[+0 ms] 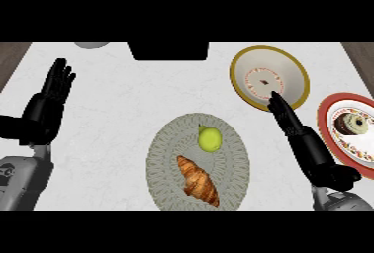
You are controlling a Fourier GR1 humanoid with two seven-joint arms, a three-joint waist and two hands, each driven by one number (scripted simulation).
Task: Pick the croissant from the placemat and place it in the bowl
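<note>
White marble-looking counter (pixel 124 99) fills your view, with a strip of darker wood showing at the far left and far right edges. Near the middle, close to you, lies a round grey placemat (pixel 164 163). On it you see the croissant (pixel 197 180), lying at a slant on the half of the mat nearest you, and a yellow-green pear (pixel 210 139) just beyond it, close to the croissant's far tip; you cannot tell whether the two touch.

Up and to the right of the mat sits the bowl (pixel 252 64), white inside with a gold rim and a small dark mark at its centre. At the right edge you have a red-rimmed plate (pixel 330 106) carrying a chocolate doughnut (pixel 352 123).

Your right hand (pixel 292 123) stretches forward with its fingers straight, holding nothing; the fingertips (pixel 275 96) overlap the near rim of the bowl, well away from the croissant. Your left hand (pixel 51 99) shows near the left edge, open with fingers up, at rest and holding nothing.

At the far edge of the counter you can see a dark boxy object (pixel 168 51) and part of a pale round thing (pixel 91 45).
</note>
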